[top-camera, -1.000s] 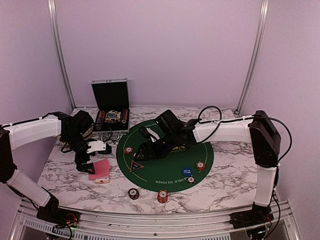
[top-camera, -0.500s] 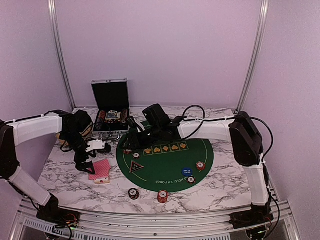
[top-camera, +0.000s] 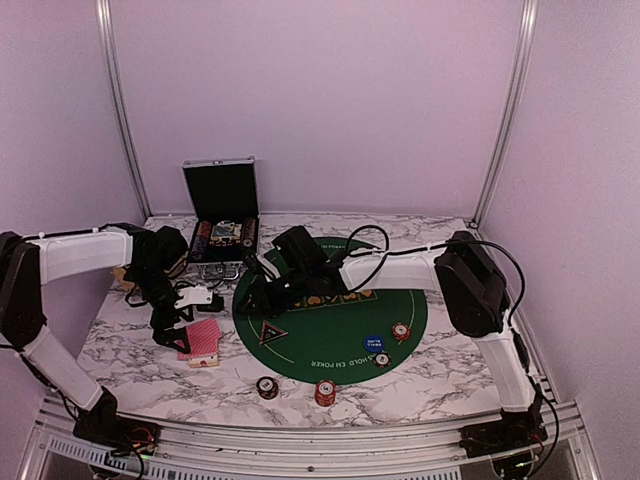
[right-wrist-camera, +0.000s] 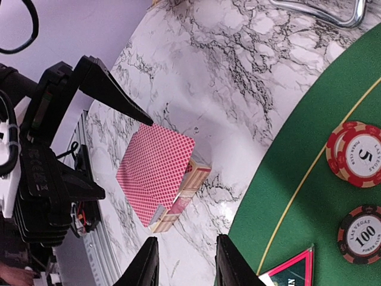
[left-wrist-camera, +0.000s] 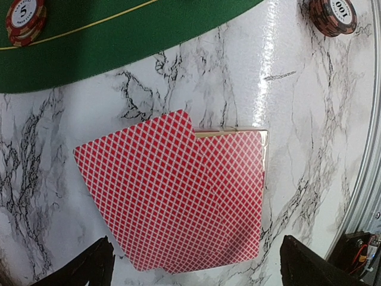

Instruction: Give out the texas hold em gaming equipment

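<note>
Showing the top view first: a white marble-patterned table (top-camera: 450, 370) carries a round green felt mat (top-camera: 320, 325) and, at its far edge, an open silver case with black lining (top-camera: 221, 190). The left end effector (top-camera: 172, 330) hangs, fingers spread wide, over a stack of red-backed playing cards (top-camera: 204, 340) lying on the marble just left of the mat. The right end effector (top-camera: 262, 300) sits low over the mat's left edge. A triangular black marker button (top-camera: 271, 332), a square blue marker button (top-camera: 373, 342) and two red-white poker chips (top-camera: 400, 331) lie on the felt. A dark poker chip (top-camera: 267, 387) and a red chip stack (top-camera: 325, 392) rest on the marble near the front edge.

Left wrist view: the cards lie between the two black fingertips (left-wrist-camera: 92, 268), the top card skewed on the deck.

Right wrist view: the two fingers (right-wrist-camera: 143, 268) stand a narrow gap apart, bare marble between them, pinching nothing. A red-white chip marked 5 (right-wrist-camera: 357, 162) and a dark chip marked 100 (right-wrist-camera: 363, 238) lie on the felt, inside the mat's yellow line.
</note>
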### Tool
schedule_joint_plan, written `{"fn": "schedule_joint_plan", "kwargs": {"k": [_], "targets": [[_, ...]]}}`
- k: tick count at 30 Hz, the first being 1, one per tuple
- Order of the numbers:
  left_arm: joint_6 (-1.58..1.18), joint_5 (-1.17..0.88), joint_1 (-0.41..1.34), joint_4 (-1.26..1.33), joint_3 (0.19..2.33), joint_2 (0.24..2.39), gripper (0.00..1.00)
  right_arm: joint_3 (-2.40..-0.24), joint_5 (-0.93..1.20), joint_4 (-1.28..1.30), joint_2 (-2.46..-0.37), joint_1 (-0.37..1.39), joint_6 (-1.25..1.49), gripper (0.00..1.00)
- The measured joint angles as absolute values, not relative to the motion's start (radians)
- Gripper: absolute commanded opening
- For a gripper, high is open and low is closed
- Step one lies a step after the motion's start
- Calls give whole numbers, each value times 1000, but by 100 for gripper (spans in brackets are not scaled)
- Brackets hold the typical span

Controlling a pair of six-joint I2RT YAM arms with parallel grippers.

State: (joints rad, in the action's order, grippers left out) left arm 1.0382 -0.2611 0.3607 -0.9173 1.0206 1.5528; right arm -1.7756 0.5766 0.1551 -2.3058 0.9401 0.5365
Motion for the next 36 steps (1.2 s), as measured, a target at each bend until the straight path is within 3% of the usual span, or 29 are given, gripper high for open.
{"fn": "schedule_joint_plan", "kwargs": {"k": [6, 21, 36], "targets": [[1034, -287, 356, -916, 1065, 1584, 99, -1759, 577, 120, -2302, 937, 553, 33], [1028, -334, 363, -910, 1132, 1673, 99, -1365, 551, 10, -2006, 907, 579, 38], [1029, -347, 384, -910, 1130, 1698, 99, -1304, 514, 19, -1921, 899, 567, 37]]}}
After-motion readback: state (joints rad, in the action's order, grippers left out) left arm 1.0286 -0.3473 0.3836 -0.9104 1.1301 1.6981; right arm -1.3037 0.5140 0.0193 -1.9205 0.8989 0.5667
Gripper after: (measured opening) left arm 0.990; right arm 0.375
